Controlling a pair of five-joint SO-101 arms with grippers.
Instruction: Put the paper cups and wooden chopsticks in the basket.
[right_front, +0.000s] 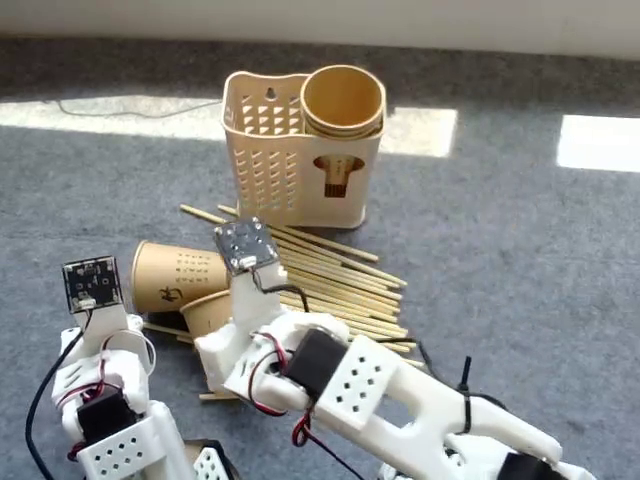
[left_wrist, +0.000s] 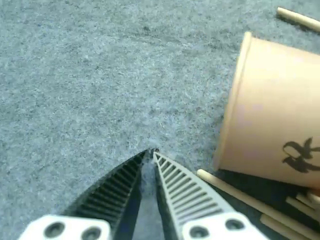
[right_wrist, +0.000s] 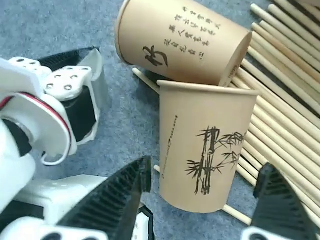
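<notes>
Shows right gripper (right_wrist: 205, 167) spread wide, flanking bamboo-print cup (right_wrist: 200, 120) atop chopsticks (right_wrist: 280, 125); left gripper (left_wrist: 152, 152) closed, empty, near second cup (left_wrist: 270, 120).

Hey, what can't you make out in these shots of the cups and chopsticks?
High view: number of stacked cups; the basket wall mostly covers them below the rims.
High view: bamboo-print cup, mostly behind the right arm.
Left wrist view: fallen cup, cut off by the edge.

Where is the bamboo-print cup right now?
In the right wrist view the bamboo cup lies between the open fingers of the right gripper, atop a chopstick at the pile's edge, its rim by the other fallen cup.
</notes>
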